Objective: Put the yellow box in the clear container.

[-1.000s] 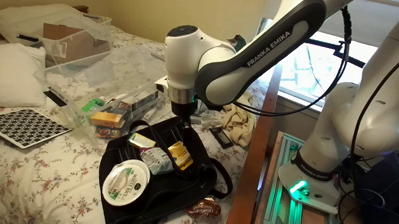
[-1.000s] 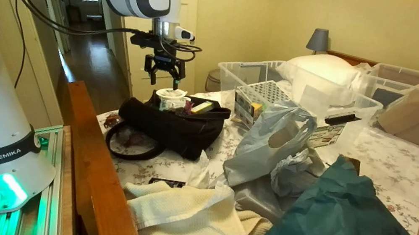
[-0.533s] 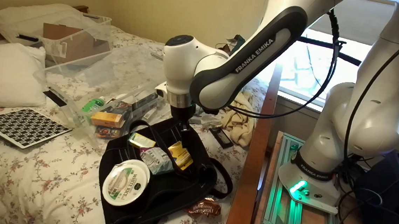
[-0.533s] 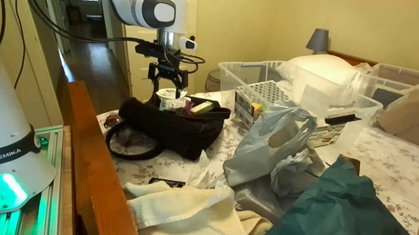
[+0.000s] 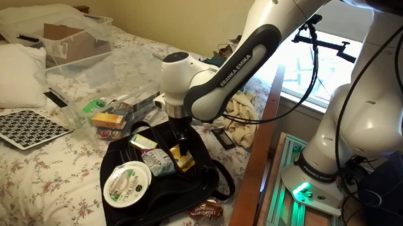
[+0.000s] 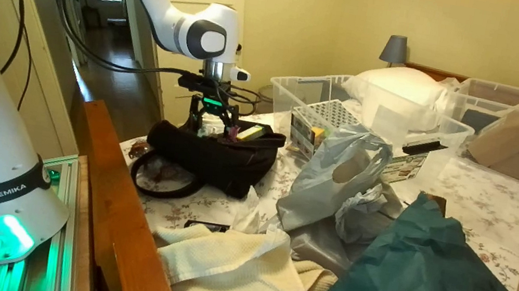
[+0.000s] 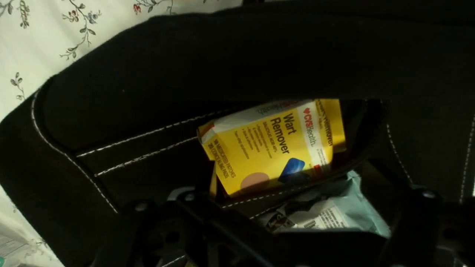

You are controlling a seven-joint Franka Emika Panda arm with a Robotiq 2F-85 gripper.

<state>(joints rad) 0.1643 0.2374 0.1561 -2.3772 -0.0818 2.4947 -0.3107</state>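
Pillow (image 5: 11, 75): white, far left; a checkered board (image 5: 24, 129) lies below it, flat on the floral bedspread (image 5: 15, 185).
Cardboard box (image 5: 73, 45): brown, flap raised, in a second see-through bin (image 5: 105, 23) behind.
Clear container (image 5: 99, 74): open-topped, hazy-walled; a green bottle (image 5: 94, 106) and an orange box (image 5: 108, 120) show at its near end (inside, it seems; the haze blurs it), and in an exterior view a grey plastic bag (image 6: 317, 192) bunches in front of it.
Rice tub (image 5: 127, 184): round, white, on the left part of the black bag (image 5: 178, 196).
Packets: a yellow-green packet (image 5: 142, 141), then a silver packet (image 5: 158, 162), both at the bag's opening.
Yellow box (image 7: 267, 148): down in the bag, tilted, its printed face showing in the wrist view; a black strap (image 5: 162, 140) cuts across its left edge in an exterior view, and more yellow card (image 7: 339, 128) shows beside it (flap or second box, hard to say).
Gripper (image 6: 215, 134): low over the bag, fingers spread apart; in an exterior view one crosses in front of the yellow box (touching or not, I cannot tell).
Wrapper (image 5: 206, 211): shiny, brown, just beside the bag.
Dark case (image 5: 223, 138): flat on the bedspread, near a cream towel (image 5: 243, 130).
Rail (image 5: 253, 180): wooden, between the bag and the arm's base (image 5: 318, 186).
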